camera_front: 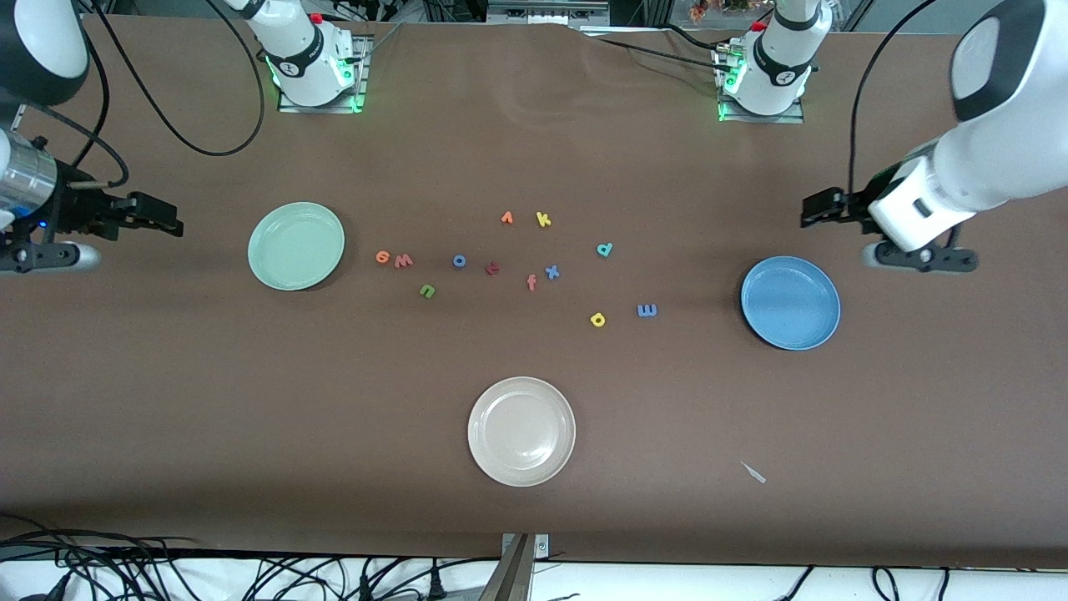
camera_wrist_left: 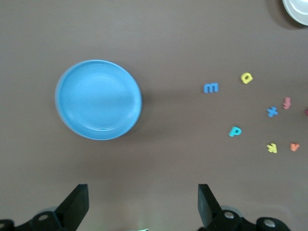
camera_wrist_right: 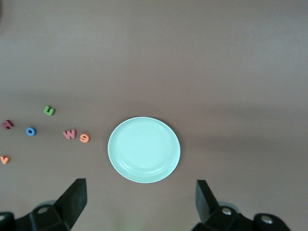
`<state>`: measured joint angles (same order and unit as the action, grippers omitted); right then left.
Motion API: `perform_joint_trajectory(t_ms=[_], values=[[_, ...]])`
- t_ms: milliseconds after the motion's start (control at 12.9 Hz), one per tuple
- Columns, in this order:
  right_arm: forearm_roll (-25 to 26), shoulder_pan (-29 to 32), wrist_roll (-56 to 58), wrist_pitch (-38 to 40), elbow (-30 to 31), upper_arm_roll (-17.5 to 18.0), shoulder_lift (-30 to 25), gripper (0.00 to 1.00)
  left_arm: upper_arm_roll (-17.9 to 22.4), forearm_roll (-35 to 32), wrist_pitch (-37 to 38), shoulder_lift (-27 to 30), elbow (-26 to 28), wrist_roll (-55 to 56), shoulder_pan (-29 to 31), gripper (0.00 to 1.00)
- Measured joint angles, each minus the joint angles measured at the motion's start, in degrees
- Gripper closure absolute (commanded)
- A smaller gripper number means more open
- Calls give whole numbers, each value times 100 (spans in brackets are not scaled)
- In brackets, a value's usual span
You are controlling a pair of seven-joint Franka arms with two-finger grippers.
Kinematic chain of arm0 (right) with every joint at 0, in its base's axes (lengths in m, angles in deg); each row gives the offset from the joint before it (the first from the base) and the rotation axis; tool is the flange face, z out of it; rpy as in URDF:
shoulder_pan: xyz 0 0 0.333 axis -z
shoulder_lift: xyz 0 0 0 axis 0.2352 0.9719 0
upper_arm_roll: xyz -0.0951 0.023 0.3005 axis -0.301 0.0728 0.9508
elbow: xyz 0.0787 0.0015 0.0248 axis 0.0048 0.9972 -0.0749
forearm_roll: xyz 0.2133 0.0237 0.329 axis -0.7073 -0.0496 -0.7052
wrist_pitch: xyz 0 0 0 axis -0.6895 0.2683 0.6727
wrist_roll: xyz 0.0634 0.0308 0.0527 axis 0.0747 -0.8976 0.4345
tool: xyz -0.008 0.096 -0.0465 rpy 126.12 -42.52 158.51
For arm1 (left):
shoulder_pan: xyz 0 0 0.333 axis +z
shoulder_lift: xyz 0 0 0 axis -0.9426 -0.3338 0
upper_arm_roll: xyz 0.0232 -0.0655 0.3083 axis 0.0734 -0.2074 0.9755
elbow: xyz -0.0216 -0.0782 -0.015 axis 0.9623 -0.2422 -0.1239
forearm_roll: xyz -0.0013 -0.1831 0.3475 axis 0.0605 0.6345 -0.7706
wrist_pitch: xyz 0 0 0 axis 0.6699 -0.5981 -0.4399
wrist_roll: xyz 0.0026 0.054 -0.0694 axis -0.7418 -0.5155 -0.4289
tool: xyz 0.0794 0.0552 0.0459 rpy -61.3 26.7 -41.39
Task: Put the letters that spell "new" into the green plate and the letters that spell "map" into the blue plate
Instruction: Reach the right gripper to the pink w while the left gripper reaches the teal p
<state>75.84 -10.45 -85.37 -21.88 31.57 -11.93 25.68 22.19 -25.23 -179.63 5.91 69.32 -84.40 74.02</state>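
Note:
The green plate (camera_front: 296, 246) (camera_wrist_right: 144, 149) lies toward the right arm's end. Beside it are the orange "e" (camera_front: 383, 256) (camera_wrist_right: 84, 138), pinkish "w" (camera_front: 404, 261) (camera_wrist_right: 70, 134) and green "n" (camera_front: 427, 290) (camera_wrist_right: 49, 110). The blue plate (camera_front: 790, 302) (camera_wrist_left: 98, 99) lies toward the left arm's end. The blue "m" (camera_front: 647, 310) (camera_wrist_left: 211, 87), yellow "a" (camera_front: 597, 319) (camera_wrist_left: 246, 77) and teal "p" (camera_front: 605, 249) (camera_wrist_left: 235, 131) lie beside it. My right gripper (camera_front: 171, 219) (camera_wrist_right: 142, 199) hangs open over bare table beside the green plate. My left gripper (camera_front: 809, 209) (camera_wrist_left: 143, 202) hangs open beside the blue plate. Both hold nothing.
A cream-white plate (camera_front: 521, 431) sits nearest the front camera. Other letters lie mid-table: blue "o" (camera_front: 459, 260), dark red "t" (camera_front: 492, 268), pink "f" (camera_front: 531, 282), blue "x" (camera_front: 551, 271), orange "v" (camera_front: 506, 218), yellow "k" (camera_front: 543, 219). A small pale scrap (camera_front: 753, 472) lies near the front edge.

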Motion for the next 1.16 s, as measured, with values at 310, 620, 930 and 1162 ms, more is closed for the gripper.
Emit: perform_joint_trajectory(t_ms=[310, 620, 930, 1162], values=[[-85, -14, -43, -159, -277, 3, 471, 1, -45, 10, -474, -402, 22, 507, -695, 0], [-109, -402, -1931, -293, -225, 45, 596, 9, -77, 10, -1526, -512, 708, 801, -1419, 0], [-109, -925, -3710, -1242, 506, 77, 813, 10, -84, 6, -2885, -571, 1704, 1280, -2239, 0], [-106, -1209, -5438, -1944, 1186, 326, 799, 10, -81, -28, -3510, -900, 1981, 1292, -2654, 0]])
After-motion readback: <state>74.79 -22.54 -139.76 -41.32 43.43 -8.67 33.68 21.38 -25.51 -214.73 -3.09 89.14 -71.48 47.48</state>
